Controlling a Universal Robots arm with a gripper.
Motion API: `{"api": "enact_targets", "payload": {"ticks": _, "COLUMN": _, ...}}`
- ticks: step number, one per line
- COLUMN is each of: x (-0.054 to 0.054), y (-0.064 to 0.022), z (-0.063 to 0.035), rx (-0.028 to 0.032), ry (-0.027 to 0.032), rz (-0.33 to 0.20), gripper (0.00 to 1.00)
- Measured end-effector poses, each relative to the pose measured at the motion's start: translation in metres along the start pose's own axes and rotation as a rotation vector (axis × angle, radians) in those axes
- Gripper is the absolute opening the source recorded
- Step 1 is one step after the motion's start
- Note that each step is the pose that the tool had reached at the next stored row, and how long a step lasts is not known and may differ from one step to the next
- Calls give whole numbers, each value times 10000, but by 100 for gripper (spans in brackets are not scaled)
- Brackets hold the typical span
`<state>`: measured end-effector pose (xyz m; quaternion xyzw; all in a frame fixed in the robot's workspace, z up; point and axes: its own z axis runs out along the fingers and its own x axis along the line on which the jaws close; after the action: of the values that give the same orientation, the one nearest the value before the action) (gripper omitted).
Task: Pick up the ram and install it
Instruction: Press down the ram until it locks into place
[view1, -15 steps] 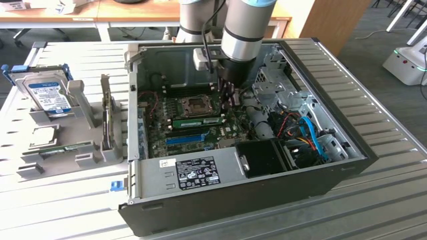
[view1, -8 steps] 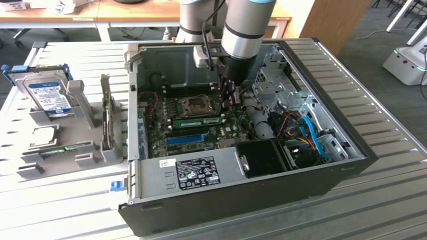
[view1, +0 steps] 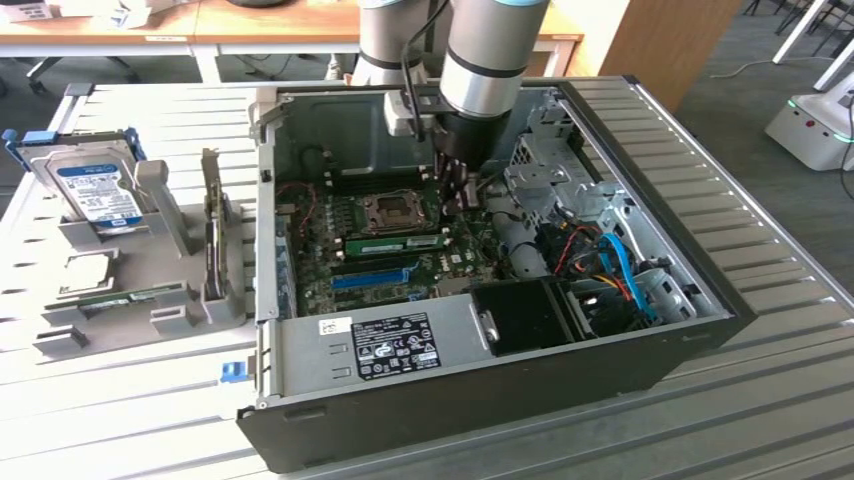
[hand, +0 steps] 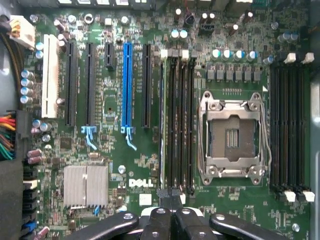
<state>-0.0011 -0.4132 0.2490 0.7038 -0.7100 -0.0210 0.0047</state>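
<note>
My gripper (hand: 172, 216) hangs inside the case (view1: 694, 330), fingers closed together and holding nothing, above the board (hand: 140, 165). The ram (view1: 396, 243) sits in a slot beside the CPU socket (hand: 232, 135). I judge the ram light, stiff and fragile; I'd hold its long edges, not the chips.
</note>
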Motion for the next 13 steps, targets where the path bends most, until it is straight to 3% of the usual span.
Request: {"api": "enact_targets", "payload": {"ticks": 13, "x": 3, "y": 358, "z": 16, "rx": 0, "ry": -1, "rz": 0, "gripper": 11}}
